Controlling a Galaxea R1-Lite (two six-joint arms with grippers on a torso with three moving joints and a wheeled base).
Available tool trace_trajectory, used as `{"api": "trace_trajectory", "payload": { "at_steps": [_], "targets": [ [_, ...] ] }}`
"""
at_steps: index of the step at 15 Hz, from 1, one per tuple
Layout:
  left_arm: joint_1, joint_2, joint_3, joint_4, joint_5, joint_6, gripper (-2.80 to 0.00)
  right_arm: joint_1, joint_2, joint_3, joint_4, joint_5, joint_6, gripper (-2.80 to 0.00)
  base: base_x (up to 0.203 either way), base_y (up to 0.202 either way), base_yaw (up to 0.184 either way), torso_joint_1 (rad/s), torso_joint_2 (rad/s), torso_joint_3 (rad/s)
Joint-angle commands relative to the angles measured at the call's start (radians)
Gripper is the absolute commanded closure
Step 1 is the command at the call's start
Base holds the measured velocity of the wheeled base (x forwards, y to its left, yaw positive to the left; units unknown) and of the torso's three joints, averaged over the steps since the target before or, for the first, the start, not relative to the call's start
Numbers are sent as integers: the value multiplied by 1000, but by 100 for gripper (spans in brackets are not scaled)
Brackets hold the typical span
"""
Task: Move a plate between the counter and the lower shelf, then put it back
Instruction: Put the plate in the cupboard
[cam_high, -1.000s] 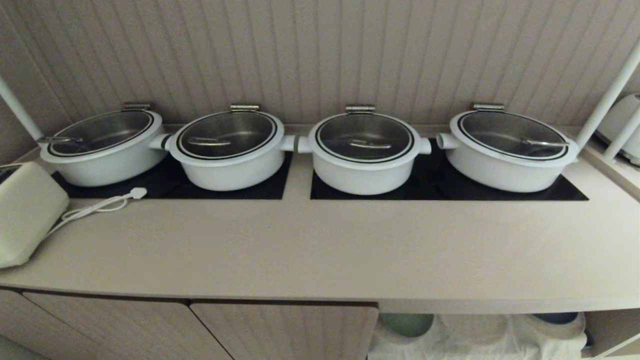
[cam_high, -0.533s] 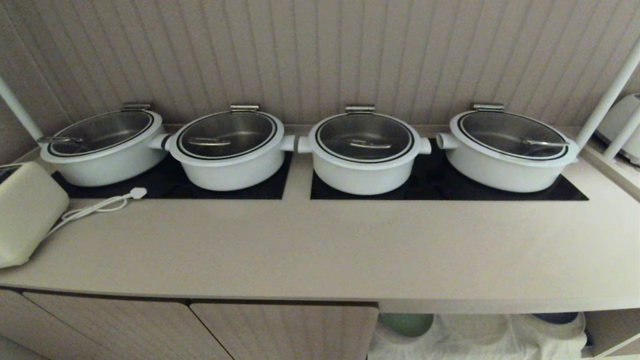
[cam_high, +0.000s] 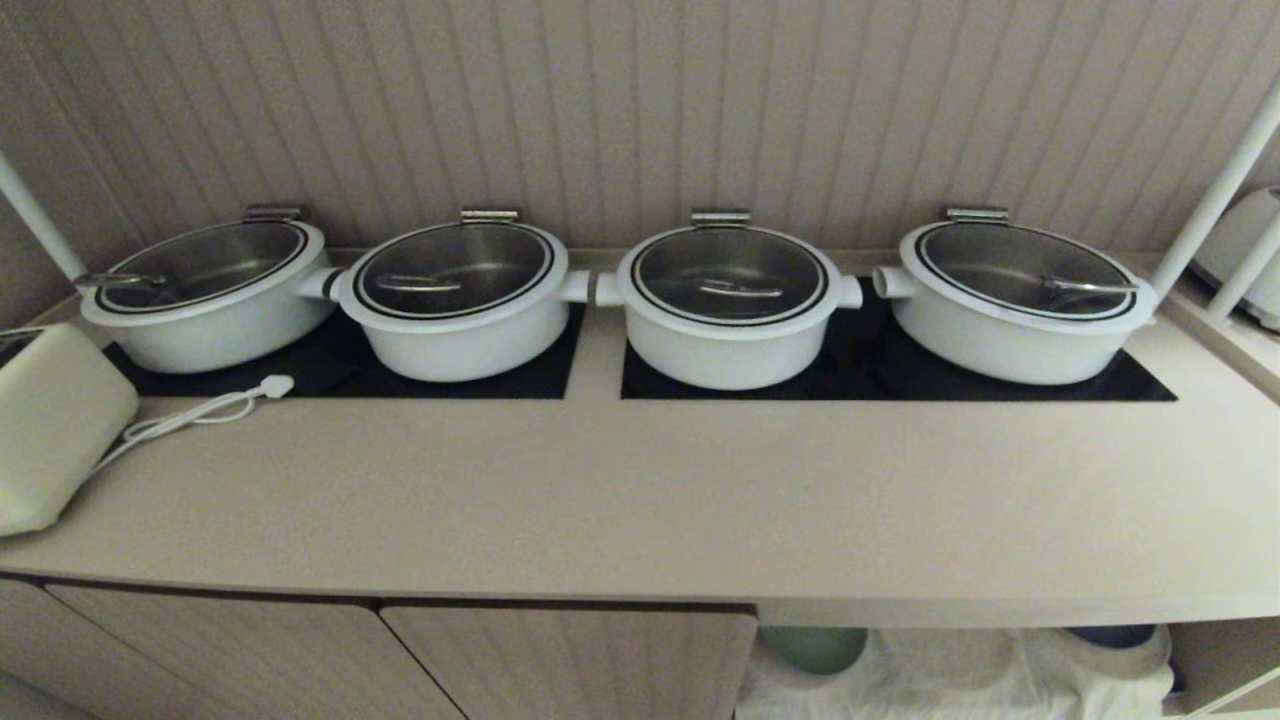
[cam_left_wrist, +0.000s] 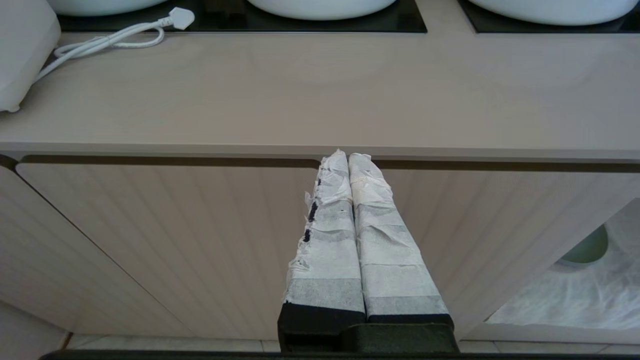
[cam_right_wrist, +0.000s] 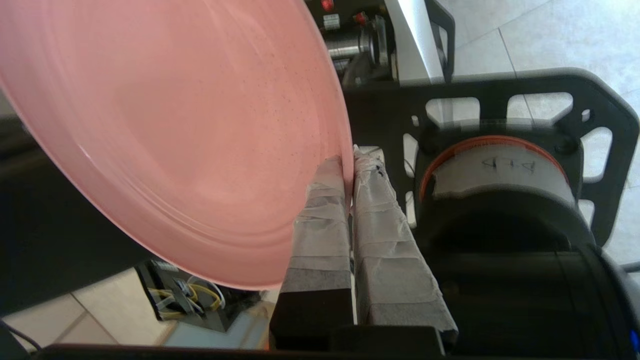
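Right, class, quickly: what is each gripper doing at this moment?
Left gripper: shut, empty, in front of the cabinet door.
Right gripper: shut on the rim of the round matte salmon-pink plate.

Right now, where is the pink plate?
The pink plate shows only in the right wrist view, pinched at its rim by the right end effector. It is on neither the counter nor the lower shelf.

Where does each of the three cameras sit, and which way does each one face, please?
Head: high up, looking down at the counter and four pots; no arm shows.
Left wrist: behind the shut left claw, facing cabinet doors under the counter.
Right wrist: behind the right claw, shut on the plate, facing the robot's base and floor.
Shared: head and left wrist both show the white cable.
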Motion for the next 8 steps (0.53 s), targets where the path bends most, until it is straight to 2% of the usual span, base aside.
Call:
{"api": "trace_trajectory", "payload": {
  "at_steps": [1, 8],
  "targets": [
    [0, 0, 0, 0, 0, 0, 0, -1, 36, -4, -28, 1, 18, 0, 0, 0, 0, 0, 0, 0],
    [0, 0, 0, 0, 1, 0, 0, -2, 83, -9, -52, -12, 27, 0, 0, 0, 0, 0, 0, 0]
  ]
}}
